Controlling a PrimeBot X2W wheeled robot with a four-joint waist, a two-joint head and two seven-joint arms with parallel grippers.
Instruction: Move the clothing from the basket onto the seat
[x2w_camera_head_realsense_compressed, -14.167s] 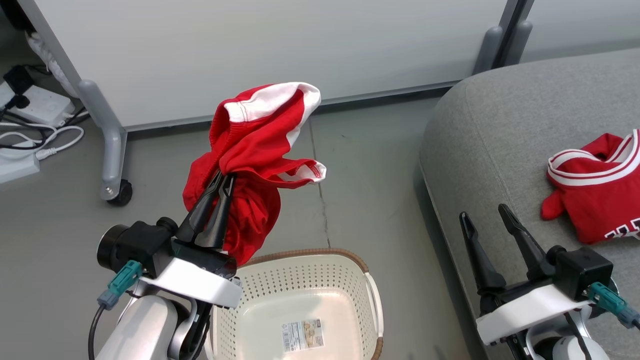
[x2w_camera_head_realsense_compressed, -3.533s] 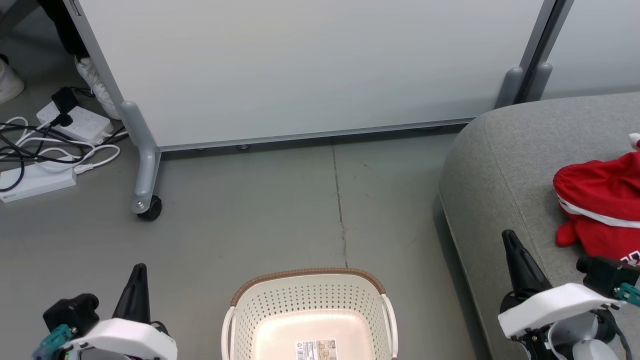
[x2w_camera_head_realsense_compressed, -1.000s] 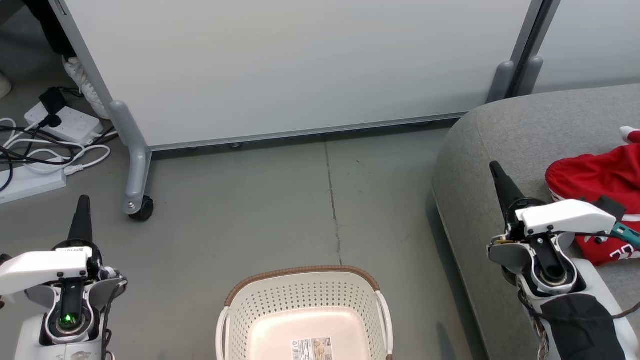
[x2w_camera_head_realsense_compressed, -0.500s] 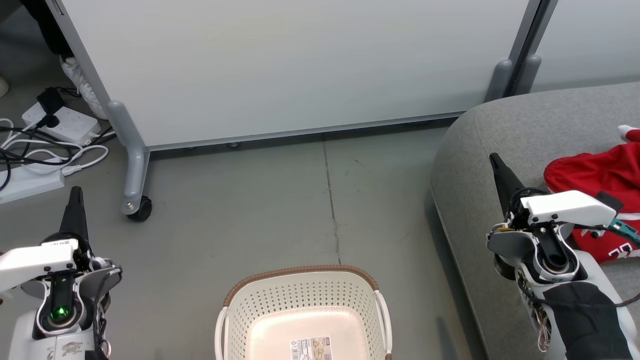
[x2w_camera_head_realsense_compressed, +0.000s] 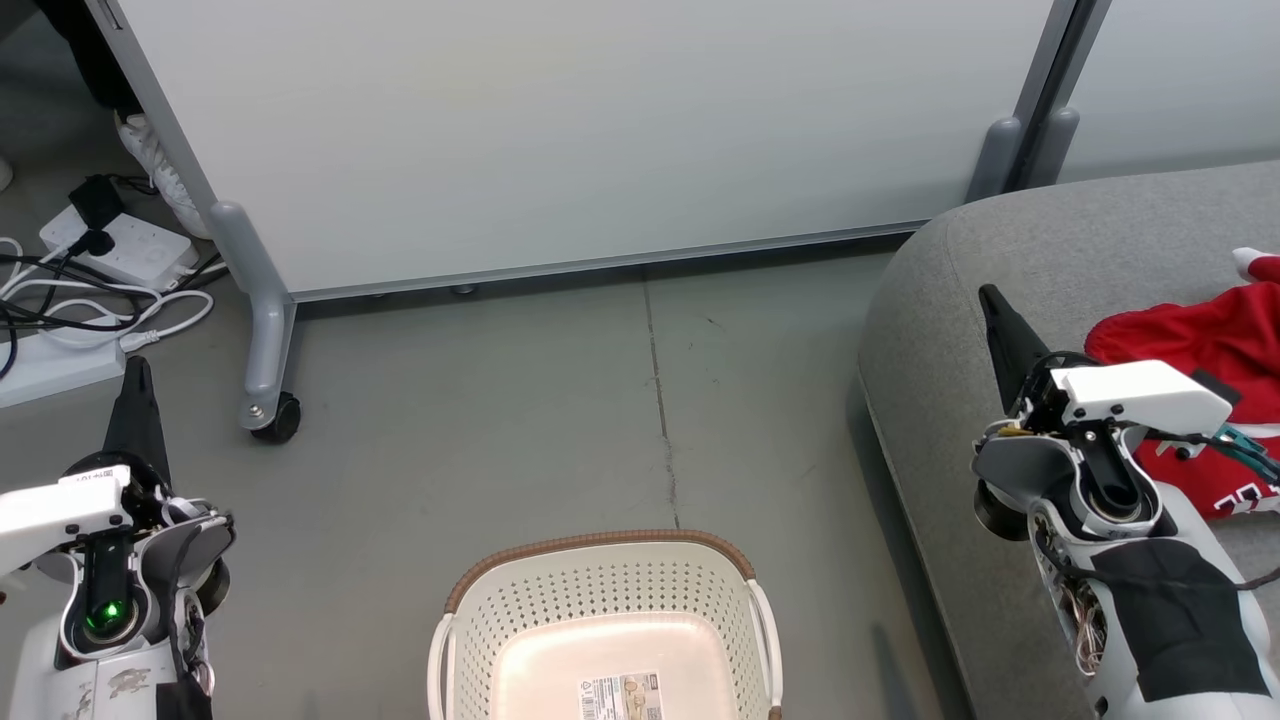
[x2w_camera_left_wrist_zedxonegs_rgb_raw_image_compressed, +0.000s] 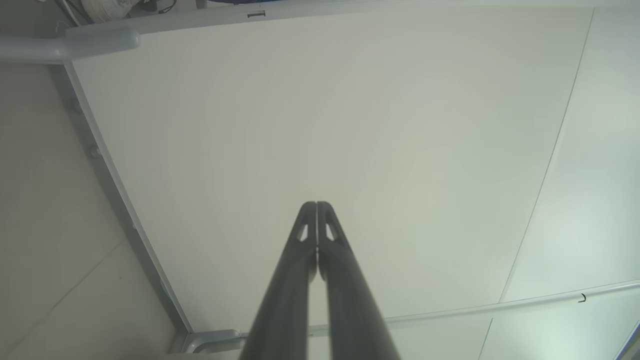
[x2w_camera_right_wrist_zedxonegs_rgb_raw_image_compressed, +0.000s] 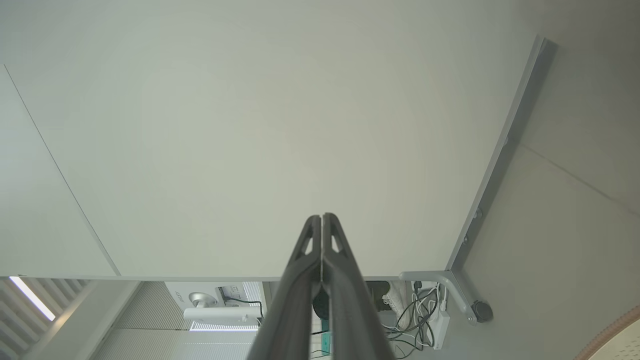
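Red clothing (x2w_camera_head_realsense_compressed: 1205, 345) with white trim lies bunched on the grey seat (x2w_camera_head_realsense_compressed: 1010, 260) at the right edge of the head view, partly hidden behind my right wrist. The cream basket (x2w_camera_head_realsense_compressed: 600, 585) with its brown rim sits at the bottom centre; nothing lies in it but a paper sticker (x2w_camera_head_realsense_compressed: 612, 695). My left gripper (x2w_camera_head_realsense_compressed: 135, 375) stands at the lower left, shut and holding nothing, its fingers (x2w_camera_left_wrist_zedxonegs_rgb_raw_image_compressed: 316, 235) pressed together. My right gripper (x2w_camera_head_realsense_compressed: 990, 300) hovers over the seat's near edge, also shut with nothing in it, fingers (x2w_camera_right_wrist_zedxonegs_rgb_raw_image_compressed: 322, 240) closed.
A white partition panel (x2w_camera_head_realsense_compressed: 600, 130) on grey wheeled legs (x2w_camera_head_realsense_compressed: 262, 350) spans the back. Power strips and tangled cables (x2w_camera_head_realsense_compressed: 90, 270) lie on the floor at the far left. Bare grey floor (x2w_camera_head_realsense_compressed: 560, 400) stretches between basket and partition.
Both arms have moved slightly forward, the left also a little outward, over the last second. Far earlier, my left gripper held a red garment above the basket; that garment now lies on the seat.
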